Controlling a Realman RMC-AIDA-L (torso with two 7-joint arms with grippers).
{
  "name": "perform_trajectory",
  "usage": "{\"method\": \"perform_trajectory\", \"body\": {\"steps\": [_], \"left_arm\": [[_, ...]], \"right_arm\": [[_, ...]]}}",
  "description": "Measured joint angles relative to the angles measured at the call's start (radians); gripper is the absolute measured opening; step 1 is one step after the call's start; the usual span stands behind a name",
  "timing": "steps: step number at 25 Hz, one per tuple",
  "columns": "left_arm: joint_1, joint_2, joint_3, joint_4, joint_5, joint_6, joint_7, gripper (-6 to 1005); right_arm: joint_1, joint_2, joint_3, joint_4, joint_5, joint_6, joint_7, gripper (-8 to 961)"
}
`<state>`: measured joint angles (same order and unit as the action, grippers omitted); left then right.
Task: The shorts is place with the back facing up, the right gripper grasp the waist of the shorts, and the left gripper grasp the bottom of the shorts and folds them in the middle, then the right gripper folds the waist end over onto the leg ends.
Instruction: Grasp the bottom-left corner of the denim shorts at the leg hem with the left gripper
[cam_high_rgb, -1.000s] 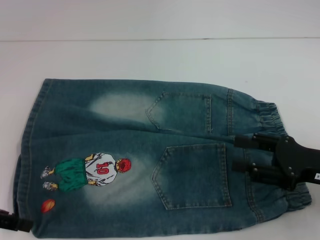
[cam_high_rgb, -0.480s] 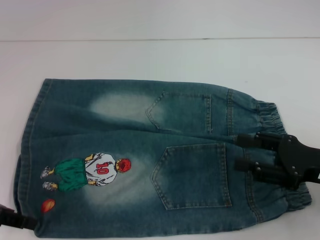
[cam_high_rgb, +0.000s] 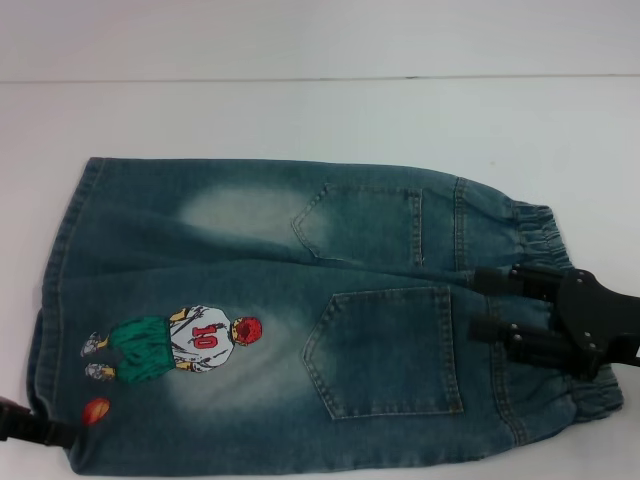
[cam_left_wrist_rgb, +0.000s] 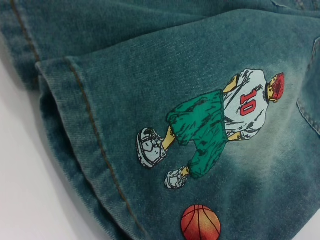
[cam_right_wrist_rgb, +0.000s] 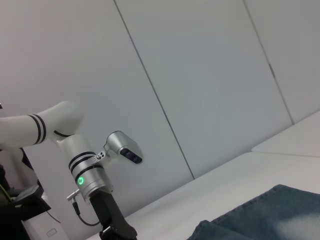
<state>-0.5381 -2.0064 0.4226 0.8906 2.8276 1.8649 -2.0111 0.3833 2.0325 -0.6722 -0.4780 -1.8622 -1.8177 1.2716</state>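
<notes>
Since a second ago the left gripper (cam_high_rgb: 30, 428) has crept up the hem corner; the right gripper (cam_high_rgb: 500, 305) shifted slightly outward. We find the shorts (cam_high_rgb: 300, 310) flat on the white table (cam_high_rgb: 300, 115), back up. Right fingers sit spread over the waist end (cam_high_rgb: 545, 240). Left finger state: we cannot tell. The embroidered player (cam_left_wrist_rgb: 220, 120) lies near the hem.
</notes>
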Motion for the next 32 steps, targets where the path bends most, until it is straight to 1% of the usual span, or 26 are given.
{"method": "perform_trajectory", "body": {"steps": [3,8,13,18,23,32], "left_arm": [[-0.002,0.000,0.001,0.000,0.000,-0.001,-0.002,373],[-0.002,0.006,0.001,-0.001,0.001,-0.013,-0.028,353],[-0.002,0.003,0.001,-0.001,0.001,-0.028,-0.030,334],[-0.007,0.002,0.002,-0.001,-0.001,-0.026,-0.030,150],[-0.011,0.006,0.002,-0.001,-0.005,-0.019,-0.031,49],[-0.011,0.007,-0.003,0.005,-0.006,-0.020,-0.035,48]], "right_arm": [[-0.001,0.000,0.005,0.000,0.000,-0.005,0.000,699],[-0.003,0.000,0.015,-0.001,0.000,-0.010,0.000,699],[-0.007,0.000,0.022,-0.008,0.000,-0.012,0.000,699],[-0.011,0.000,0.026,-0.011,0.000,-0.021,0.000,699],[-0.012,0.000,0.030,-0.012,0.000,-0.024,0.000,699],[-0.014,0.002,0.037,-0.012,0.000,-0.025,0.000,698]]}}
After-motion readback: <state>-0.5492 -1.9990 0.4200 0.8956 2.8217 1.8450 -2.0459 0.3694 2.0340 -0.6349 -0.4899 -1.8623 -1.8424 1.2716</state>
